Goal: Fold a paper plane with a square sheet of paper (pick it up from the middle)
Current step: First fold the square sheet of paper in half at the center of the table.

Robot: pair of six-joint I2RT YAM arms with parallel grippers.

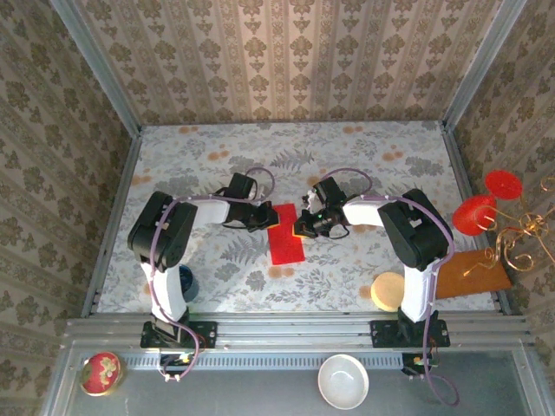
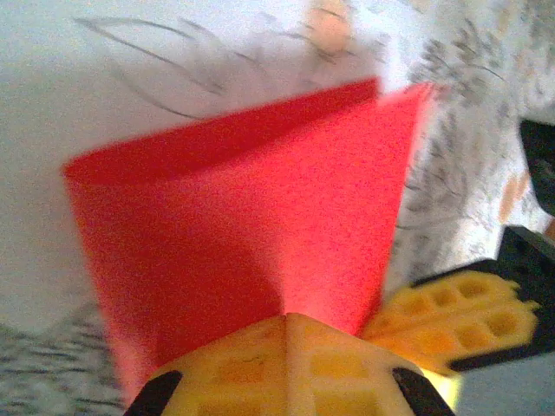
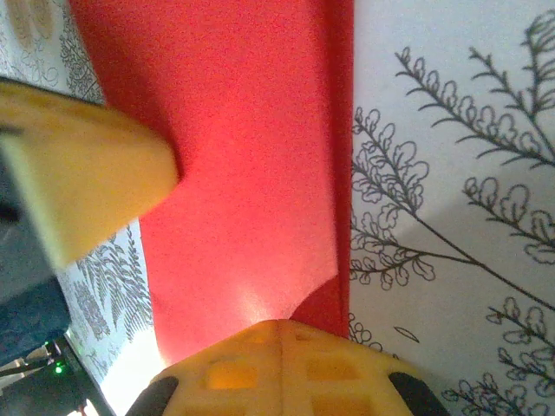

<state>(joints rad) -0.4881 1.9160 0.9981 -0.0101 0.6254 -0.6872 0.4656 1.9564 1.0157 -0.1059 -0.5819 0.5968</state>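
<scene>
The square sheet of paper (image 1: 287,236) is bright red and lies in the middle of the floral table, folded over into a tall rectangle. My left gripper (image 1: 267,217) is at its upper left edge and my right gripper (image 1: 303,227) at its right edge. In the left wrist view the yellow fingertips (image 2: 260,364) are pressed together at the paper (image 2: 243,225), whose two layers gape apart above them. In the right wrist view the right gripper (image 3: 282,325) is shut where the upper layer of the paper (image 3: 243,156) meets it, with a left finger (image 3: 87,173) beside it.
Red translucent glasses (image 1: 473,215) and a gold wire frame (image 1: 520,238) sit at the right edge by a wooden board (image 1: 473,273) and a cream disc (image 1: 388,290). A blue object (image 1: 186,282) is near the left base. A white bowl (image 1: 342,381) and a red tin (image 1: 101,373) lie on the near ledge.
</scene>
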